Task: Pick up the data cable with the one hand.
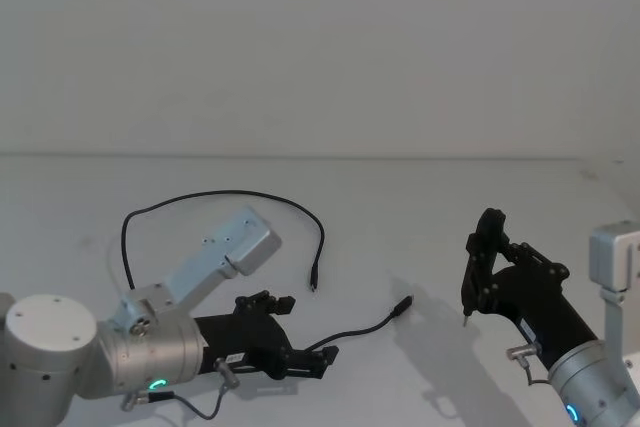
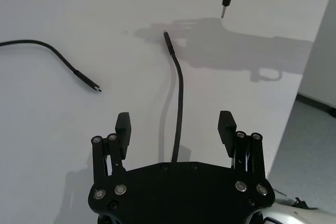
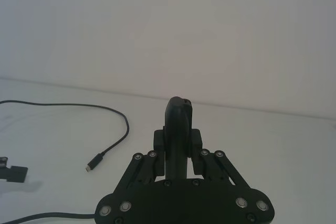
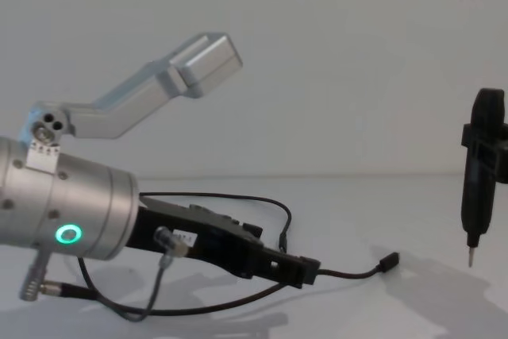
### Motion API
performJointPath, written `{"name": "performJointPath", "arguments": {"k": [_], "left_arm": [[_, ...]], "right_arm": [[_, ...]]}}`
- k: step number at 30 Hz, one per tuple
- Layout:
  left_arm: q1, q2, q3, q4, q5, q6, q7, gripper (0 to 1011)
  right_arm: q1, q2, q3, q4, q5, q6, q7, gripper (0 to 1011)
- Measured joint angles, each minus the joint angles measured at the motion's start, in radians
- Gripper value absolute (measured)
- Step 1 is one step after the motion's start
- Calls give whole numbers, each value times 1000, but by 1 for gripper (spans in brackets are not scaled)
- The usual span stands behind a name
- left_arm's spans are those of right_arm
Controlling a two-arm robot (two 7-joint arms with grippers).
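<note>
We held the left pincer (image 2: 175,124) low over the surface (image 1: 450,217), jaws spread wide either side of the cable (image 2: 180,87) lying looped there, so closing would likely trap it. The right pincer (image 3: 178,141), clamped on a pointed tool (image 4: 479,166), hung clear nearby.

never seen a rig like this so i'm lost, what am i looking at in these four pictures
This is a two-armed robot at a white table. One picture looks down from its head, one looks across from its chest, and one comes from each wrist. A black cable lies looped on the table. The left gripper sits low with its fingers open. One end of the cable runs between them, but nothing is gripped yet. The right gripper hangs off to the side, fingers shut on a slim black tool.
</note>
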Motion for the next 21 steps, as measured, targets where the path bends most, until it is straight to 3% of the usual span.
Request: {"name": "performJointPath", "arguments": {"k": [21], "left_arm": [[-56,-94,40,107,3,74,58,1001]], "right_arm": [[0,0,0,0,0,0,0,279]]}}
